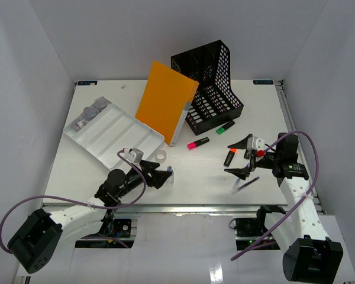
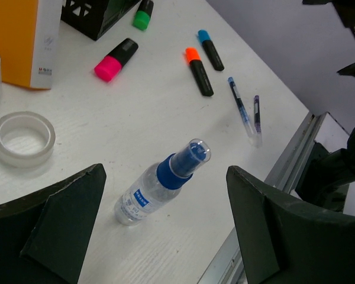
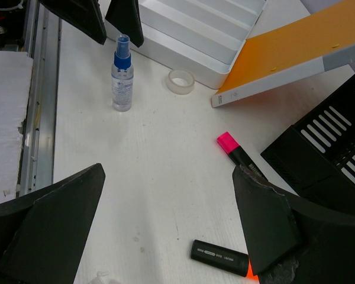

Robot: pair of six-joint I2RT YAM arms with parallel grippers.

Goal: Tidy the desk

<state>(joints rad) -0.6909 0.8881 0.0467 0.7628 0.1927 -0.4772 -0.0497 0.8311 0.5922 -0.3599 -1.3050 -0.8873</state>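
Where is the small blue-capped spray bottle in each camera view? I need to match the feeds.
Top external: spray bottle low, left of centre, just below the tape roll.
Left wrist: spray bottle mid-frame; tape roll at left edge.
Right wrist: spray bottle upper left; tape roll to its right.
Shared landmark: the tape roll.

You are looking at the desk [image 1: 201, 174]: a wide, flat white tabletop with a faint grain. It is lying level and stretching left to right, with its metal rail [image 1: 195, 208] running along the near edge.
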